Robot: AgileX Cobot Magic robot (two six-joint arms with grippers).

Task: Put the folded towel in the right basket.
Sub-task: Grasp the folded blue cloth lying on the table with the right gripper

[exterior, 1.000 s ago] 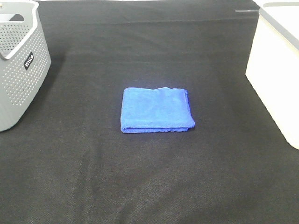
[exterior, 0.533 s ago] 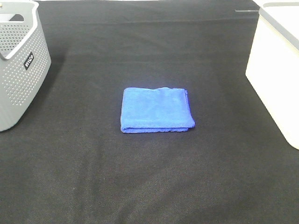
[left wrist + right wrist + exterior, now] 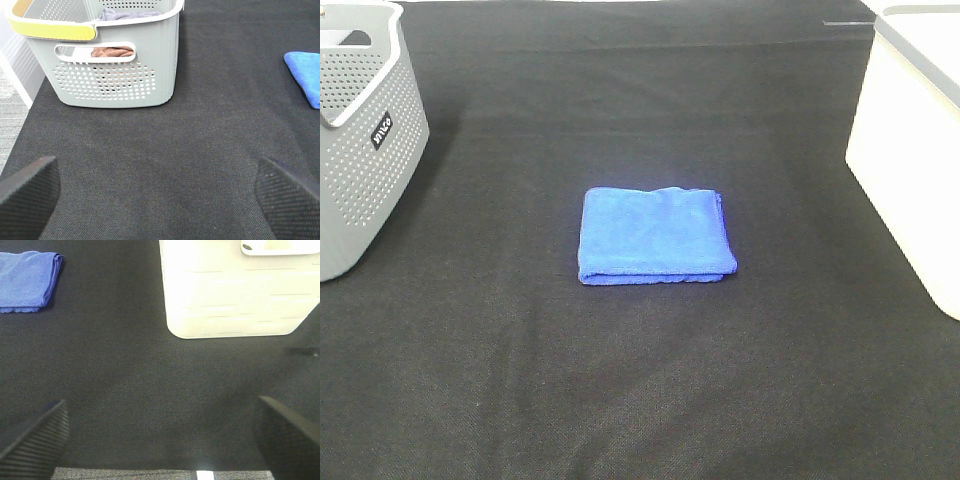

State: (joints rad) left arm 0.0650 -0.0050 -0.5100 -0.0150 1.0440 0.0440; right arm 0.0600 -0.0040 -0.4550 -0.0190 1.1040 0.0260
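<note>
While one towel (image 3: 656,236) lies between two baskets, grey basket (image 3: 365,150), white basket (image 3: 910,170), left tool (image 3: 159,192), right tool (image 3: 160,435), both gaping, empty.

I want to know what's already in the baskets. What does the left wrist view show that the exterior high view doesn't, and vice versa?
Only the left wrist view: a brown cloth inside the grey basket, seen through its handle slot, and the fingers of the left gripper, spread wide. Only the exterior high view: the white basket on the right, and the blue towel whole, lying between the baskets. Both: the grey basket, the towel, cut off in the wrist view, and the black table cover.
</note>
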